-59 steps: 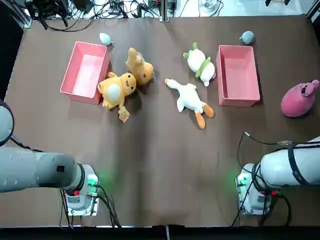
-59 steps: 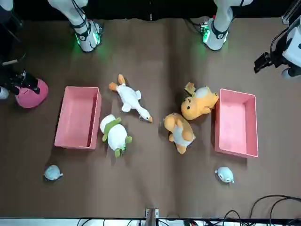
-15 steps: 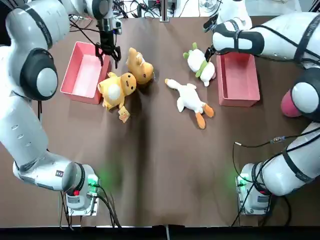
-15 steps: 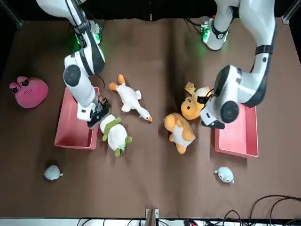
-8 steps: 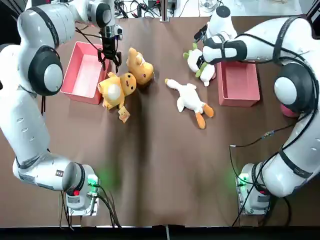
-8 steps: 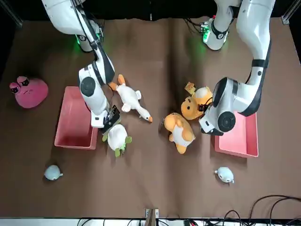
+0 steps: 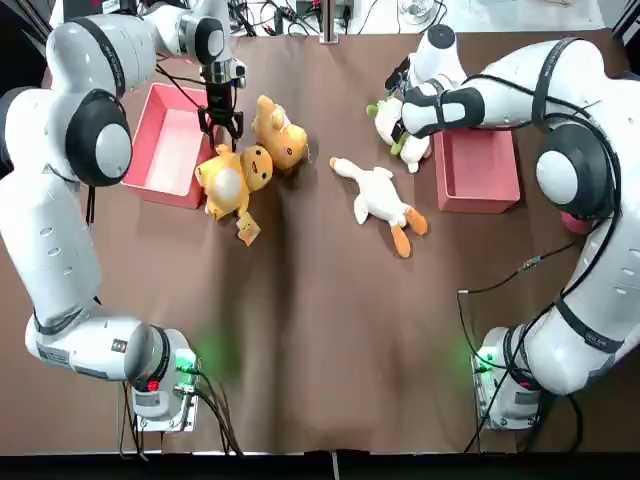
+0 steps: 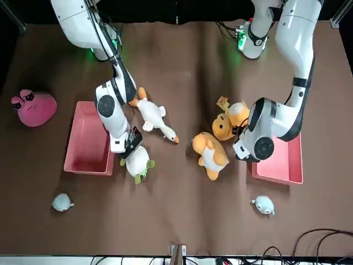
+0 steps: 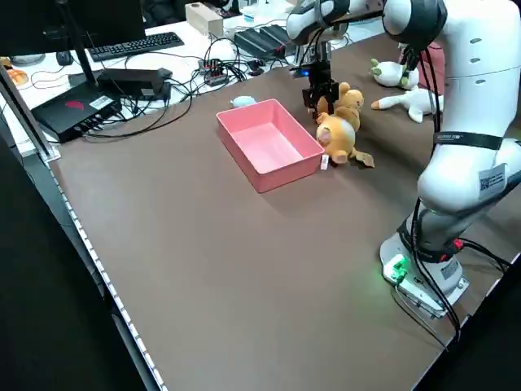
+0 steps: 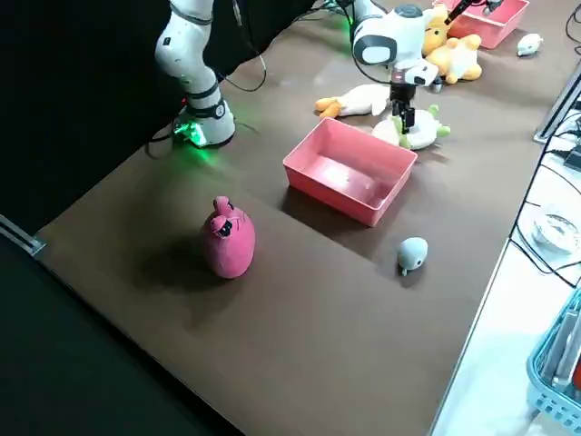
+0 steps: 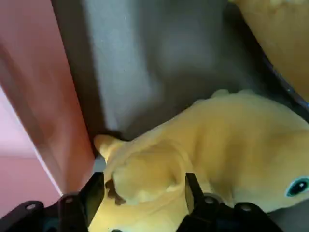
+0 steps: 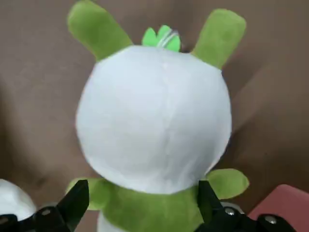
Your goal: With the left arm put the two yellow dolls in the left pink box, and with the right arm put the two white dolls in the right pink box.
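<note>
Yellow plush fills the spread fingers of the left gripper point(image 11: 140, 203), low over the yellow doll point(image 7: 228, 180) lying against the left pink box point(image 7: 165, 145). The right gripper point(image 12: 140, 212) straddles, unclenched, the green-eared white doll point(image 7: 400, 125) beside the right pink box point(image 7: 478, 150), toward the table's far edge point(image 7: 330, 40).

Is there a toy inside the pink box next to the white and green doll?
No, the right pink box shows only its bare pink floor, while the white and green doll lies on the table beside it.
</note>
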Tool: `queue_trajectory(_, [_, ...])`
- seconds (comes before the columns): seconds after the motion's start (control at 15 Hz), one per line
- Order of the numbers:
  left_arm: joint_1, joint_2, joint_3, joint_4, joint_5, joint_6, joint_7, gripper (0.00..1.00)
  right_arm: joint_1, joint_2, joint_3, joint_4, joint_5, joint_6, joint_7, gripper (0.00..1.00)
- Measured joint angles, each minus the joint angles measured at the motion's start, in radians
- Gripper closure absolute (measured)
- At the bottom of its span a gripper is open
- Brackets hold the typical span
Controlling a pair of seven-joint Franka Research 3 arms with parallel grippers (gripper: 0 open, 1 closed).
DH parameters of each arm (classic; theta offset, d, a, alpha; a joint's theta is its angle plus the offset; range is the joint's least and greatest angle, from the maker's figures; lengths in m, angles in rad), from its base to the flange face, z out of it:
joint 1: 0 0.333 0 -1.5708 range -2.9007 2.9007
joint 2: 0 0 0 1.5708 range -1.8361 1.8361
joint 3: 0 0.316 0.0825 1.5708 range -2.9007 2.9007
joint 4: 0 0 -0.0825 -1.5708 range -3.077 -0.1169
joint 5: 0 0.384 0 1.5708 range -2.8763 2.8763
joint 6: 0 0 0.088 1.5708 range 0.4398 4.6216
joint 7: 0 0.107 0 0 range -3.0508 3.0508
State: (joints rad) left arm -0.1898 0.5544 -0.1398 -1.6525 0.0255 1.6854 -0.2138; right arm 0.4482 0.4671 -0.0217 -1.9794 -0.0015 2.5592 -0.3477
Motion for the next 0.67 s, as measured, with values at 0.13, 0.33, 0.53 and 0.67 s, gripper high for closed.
queue_trajectory(0.13, [0.000, 0.006, 0.000, 0.000, 0.000, 0.014, 0.000, 0.25, -0.018, 0.012, -0.002, 0.001, 0.000, 0.010, -0.021, 0.00])
queue_trajectory(0.33, [-0.001, 0.015, 0.000, 0.000, 0.000, 0.031, -0.001, 0.27, -0.031, 0.027, -0.002, 0.003, 0.000, 0.024, -0.035, 0.00])
queue_trajectory(0.53, [-0.004, 0.023, -0.001, 0.000, 0.000, 0.036, -0.002, 0.38, -0.027, 0.043, 0.003, 0.004, 0.000, 0.053, -0.035, 0.01])
queue_trajectory(0.67, [-0.003, 0.025, -0.001, -0.001, 0.000, 0.035, -0.002, 0.41, -0.026, 0.043, 0.003, 0.004, 0.000, 0.057, -0.035, 0.20])
